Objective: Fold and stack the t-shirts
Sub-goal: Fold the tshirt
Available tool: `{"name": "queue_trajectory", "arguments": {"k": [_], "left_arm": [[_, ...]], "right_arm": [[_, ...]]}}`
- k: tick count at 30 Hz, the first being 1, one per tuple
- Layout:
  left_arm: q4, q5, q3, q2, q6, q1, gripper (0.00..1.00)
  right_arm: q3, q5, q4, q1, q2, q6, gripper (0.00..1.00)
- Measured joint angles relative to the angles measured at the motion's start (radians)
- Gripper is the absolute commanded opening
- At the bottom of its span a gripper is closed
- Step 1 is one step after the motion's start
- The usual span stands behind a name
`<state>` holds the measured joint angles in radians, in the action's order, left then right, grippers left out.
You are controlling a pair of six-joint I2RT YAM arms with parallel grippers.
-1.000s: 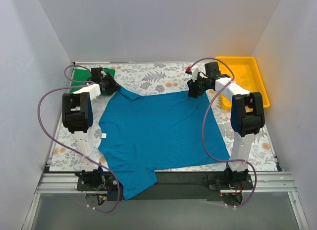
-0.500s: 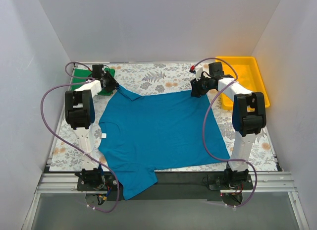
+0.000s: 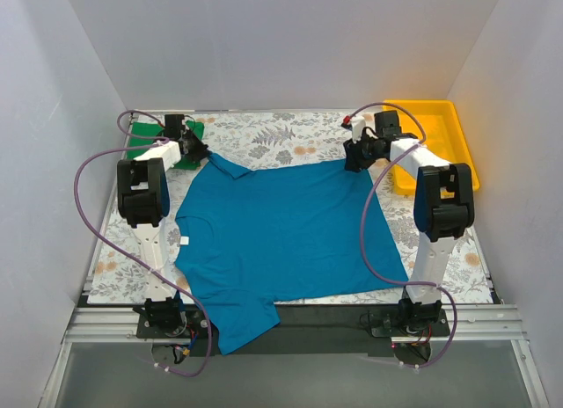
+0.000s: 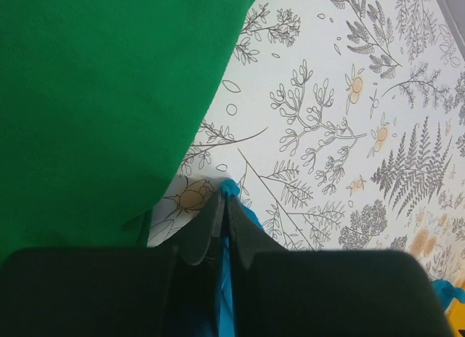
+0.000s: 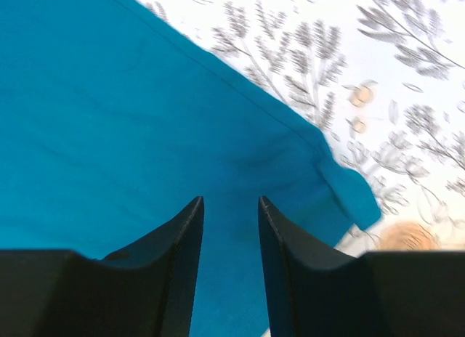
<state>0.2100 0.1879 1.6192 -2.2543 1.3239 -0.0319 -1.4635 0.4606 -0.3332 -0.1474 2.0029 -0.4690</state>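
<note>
A teal-blue t-shirt (image 3: pixel 281 232) lies spread flat on the flowered table cover, one sleeve hanging over the near edge. A bright green t-shirt (image 3: pixel 138 137) lies folded at the far left corner. My left gripper (image 3: pixel 198 153) is at the teal shirt's far left corner. In the left wrist view its jaws (image 4: pixel 221 194) are pressed together on a tuft of teal fabric (image 4: pixel 232 188), beside the green t-shirt (image 4: pixel 94 97). My right gripper (image 3: pixel 354 162) hovers at the far right corner. Its jaws (image 5: pixel 231 200) stand apart over the teal cloth (image 5: pixel 145 119), gripping nothing.
A yellow plastic tray (image 3: pixel 422 104) stands at the far right, just beyond the right arm. White walls enclose the table on three sides. Purple cables loop from both arms. The flowered table cover (image 3: pixel 273 135) shows bare between the two grippers.
The left gripper has shut on the teal shirt's far left corner. The right gripper has shifted slightly right along the far edge towards the corner, its jaws still apart.
</note>
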Motion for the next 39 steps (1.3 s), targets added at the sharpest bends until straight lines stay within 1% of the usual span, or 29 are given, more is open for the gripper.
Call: {"name": "queue_trajectory", "arguments": {"k": [4, 9, 15, 22, 25, 26, 28, 31, 39], "left_arm": [[-0.006, 0.006, -0.001, 0.003, 0.000, 0.000, 0.00], [-0.030, 0.013, -0.027, 0.027, 0.000, 0.000, 0.00], [-0.055, 0.023, -0.062, 0.054, -0.002, 0.000, 0.00], [-0.062, 0.034, -0.076, 0.063, -0.009, 0.000, 0.00], [-0.062, 0.037, -0.076, 0.063, -0.011, 0.000, 0.00], [-0.062, 0.037, -0.076, 0.063, -0.011, 0.000, 0.00], [-0.063, 0.038, -0.076, 0.063, -0.011, 0.000, 0.00], [-0.063, 0.039, -0.076, 0.064, -0.011, 0.000, 0.00], [-0.065, 0.045, -0.076, 0.069, -0.012, 0.000, 0.00]], "right_arm": [[-0.031, -0.061, -0.003, 0.031, 0.014, 0.029, 0.32], [-0.124, -0.140, 0.015, 0.070, 0.077, 0.055, 0.31], [-0.153, -0.210, 0.020, 0.073, 0.132, 0.060, 0.31], [-0.153, -0.246, 0.018, 0.074, 0.145, 0.043, 0.36], [-0.153, -0.249, 0.016, 0.077, 0.145, 0.034, 0.40], [-0.153, -0.249, 0.017, 0.079, 0.145, 0.028, 0.44], [-0.152, -0.248, 0.016, 0.081, 0.144, 0.017, 0.47], [-0.148, -0.241, 0.013, 0.082, 0.142, -0.003, 0.51], [-0.134, -0.208, -0.006, 0.083, 0.131, -0.044, 0.52]]}}
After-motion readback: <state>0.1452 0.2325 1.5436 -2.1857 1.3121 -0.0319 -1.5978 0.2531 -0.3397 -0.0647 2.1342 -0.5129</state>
